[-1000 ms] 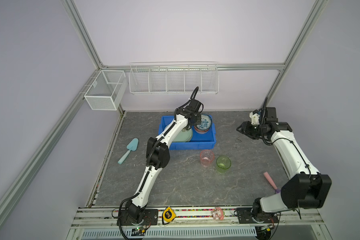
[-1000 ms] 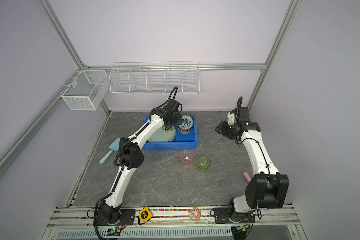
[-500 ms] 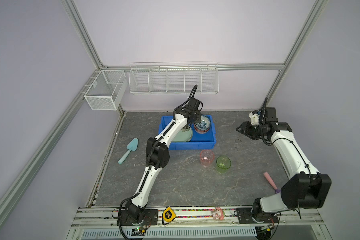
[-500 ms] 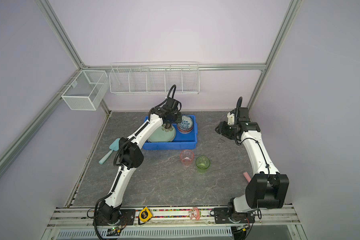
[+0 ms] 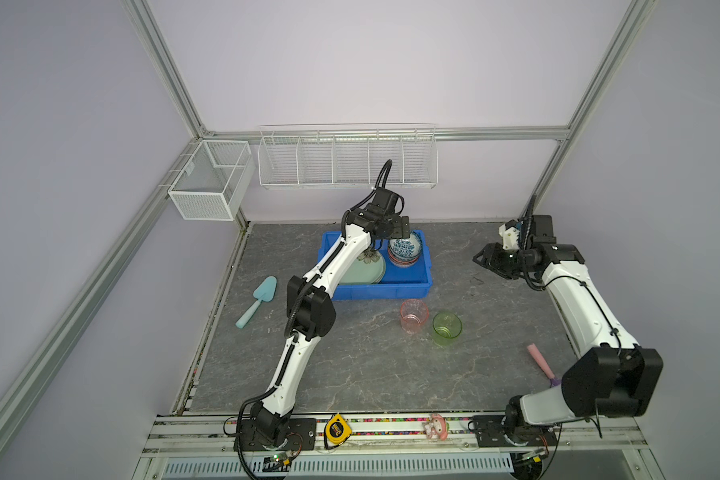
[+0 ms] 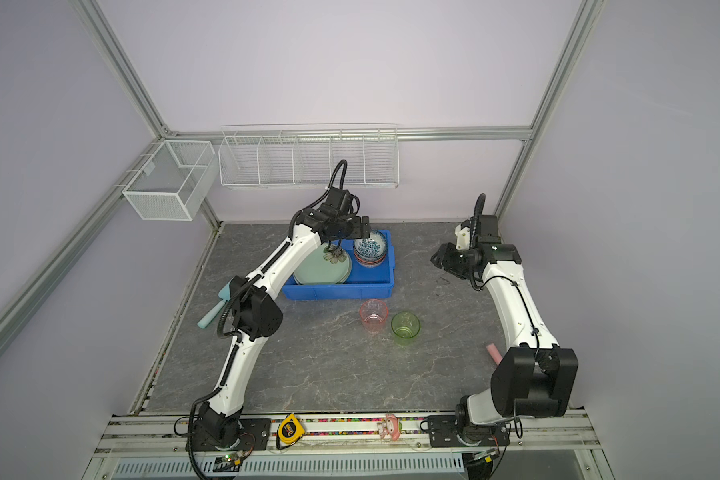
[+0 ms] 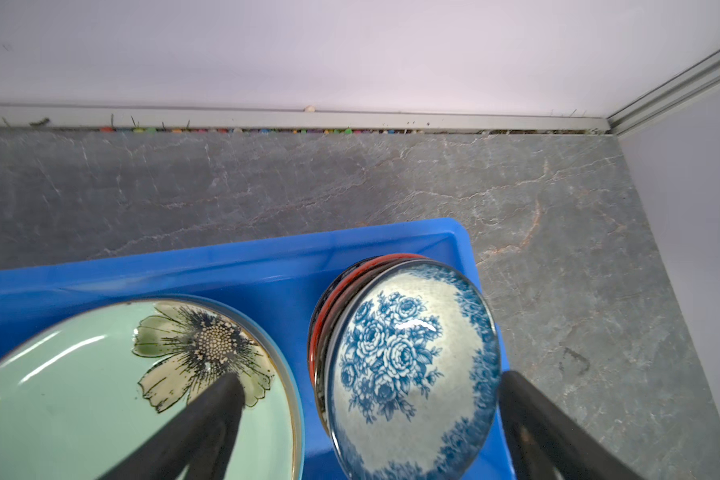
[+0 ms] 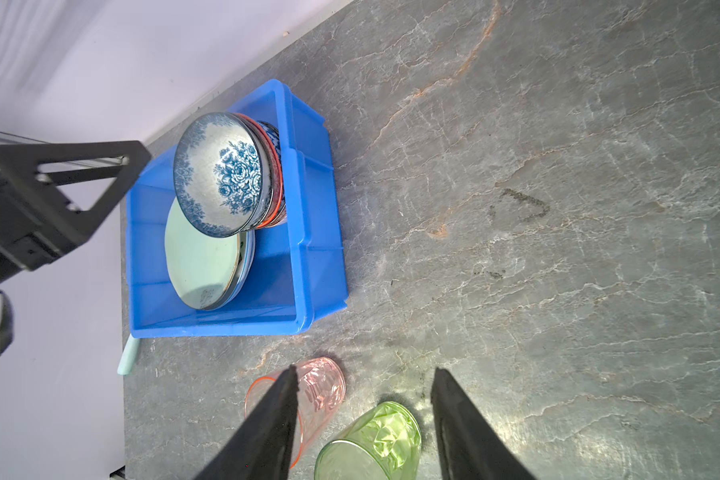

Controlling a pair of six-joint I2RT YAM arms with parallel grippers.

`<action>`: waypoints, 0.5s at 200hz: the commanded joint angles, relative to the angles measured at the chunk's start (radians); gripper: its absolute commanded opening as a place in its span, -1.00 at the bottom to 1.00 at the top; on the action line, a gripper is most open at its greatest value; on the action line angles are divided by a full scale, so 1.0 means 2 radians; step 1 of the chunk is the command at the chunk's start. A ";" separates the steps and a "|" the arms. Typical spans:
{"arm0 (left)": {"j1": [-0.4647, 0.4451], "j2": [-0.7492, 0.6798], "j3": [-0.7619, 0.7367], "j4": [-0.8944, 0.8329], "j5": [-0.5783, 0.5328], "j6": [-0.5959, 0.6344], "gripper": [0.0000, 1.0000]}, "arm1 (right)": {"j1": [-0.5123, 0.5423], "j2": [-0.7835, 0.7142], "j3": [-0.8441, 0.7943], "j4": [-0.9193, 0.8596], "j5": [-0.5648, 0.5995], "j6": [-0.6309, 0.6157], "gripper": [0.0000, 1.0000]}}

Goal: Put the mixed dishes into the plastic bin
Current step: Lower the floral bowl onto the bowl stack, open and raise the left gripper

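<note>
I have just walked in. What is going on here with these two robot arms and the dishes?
The robot is putting dishes into the blue plastic bin. The left gripper hangs open over a blue-and-white floral bowl that tops a stack of bowls in the bin, beside the pale green flower plate. The right gripper is open and empty above the table. The pink cup and green cup stand outside, in front of the bin.

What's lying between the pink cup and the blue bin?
Nothing. The right wrist view shows only a bare strip of grey tabletop separating the pink cup from the blue bin.
</note>
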 commanded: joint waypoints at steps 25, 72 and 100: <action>0.002 -0.092 -0.033 0.019 -0.009 0.016 0.99 | -0.004 -0.008 0.003 -0.010 0.001 -0.008 0.10; 0.002 -0.169 -0.135 0.045 -0.017 0.017 0.96 | 0.005 -0.003 0.015 -0.044 0.001 -0.030 0.36; 0.002 -0.221 -0.206 0.062 -0.022 0.012 0.96 | 0.026 -0.001 0.019 -0.086 0.022 -0.057 0.97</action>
